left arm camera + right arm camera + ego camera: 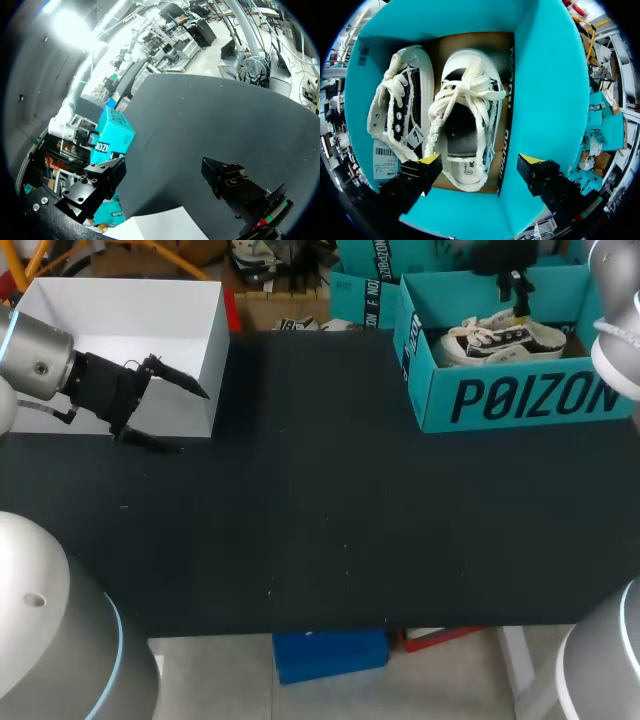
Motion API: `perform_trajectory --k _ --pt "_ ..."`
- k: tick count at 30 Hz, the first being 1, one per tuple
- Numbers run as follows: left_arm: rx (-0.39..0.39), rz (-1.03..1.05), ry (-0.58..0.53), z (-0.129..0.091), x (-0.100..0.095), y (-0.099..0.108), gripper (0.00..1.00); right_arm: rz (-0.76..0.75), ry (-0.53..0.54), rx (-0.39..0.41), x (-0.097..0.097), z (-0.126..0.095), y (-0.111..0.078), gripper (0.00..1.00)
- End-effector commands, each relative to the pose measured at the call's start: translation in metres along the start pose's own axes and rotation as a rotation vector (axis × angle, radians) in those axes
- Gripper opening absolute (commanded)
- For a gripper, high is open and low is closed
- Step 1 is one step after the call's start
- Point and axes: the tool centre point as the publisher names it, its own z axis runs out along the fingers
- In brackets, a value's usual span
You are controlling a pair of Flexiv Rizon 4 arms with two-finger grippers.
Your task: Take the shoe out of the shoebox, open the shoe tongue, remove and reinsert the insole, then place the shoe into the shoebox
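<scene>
Shoebox [520, 400], teal, at far right of black table [320, 530], holds two white laced shoes, upright shoe [465, 120] against its wall and second shoe [400, 110] on its side next to it; white box [120, 310] sits far left. Right gripper [481, 160] hangs over the shoebox, fingers spread, holding nothing; left gripper [168, 412], also released, sits at the white box's near corner. Only the right wrist view shows the shoes apart and the upright shoe's insole [462, 145].
</scene>
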Motion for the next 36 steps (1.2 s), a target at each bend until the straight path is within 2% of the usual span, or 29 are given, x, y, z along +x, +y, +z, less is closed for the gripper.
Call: perform_trajectory --k 1,11,20,29,36 --pt "-0.006 0.002 -0.003 0.001 0.001 -0.001 1.0 0.009 0.389 0.003 -0.001 -0.032 -0.008 1.0" --pt "-0.006 0.002 -0.003 0.001 0.001 -0.001 1.0 0.083 0.331 0.023 0.011 -0.083 -0.012 1.0" --pt "-0.006 0.002 -0.003 0.001 0.001 -0.001 1.0 0.359 0.292 -0.003 0.038 -0.13 -0.008 1.0" --pt "-0.006 0.002 -0.003 0.001 0.001 -0.001 1.0 0.655 0.248 -0.031 0.086 -0.171 0.018 1.0" --pt "-0.006 0.002 -0.003 0.001 0.001 -0.001 1.0 0.881 0.196 -0.065 0.122 -0.192 0.05 1.0"
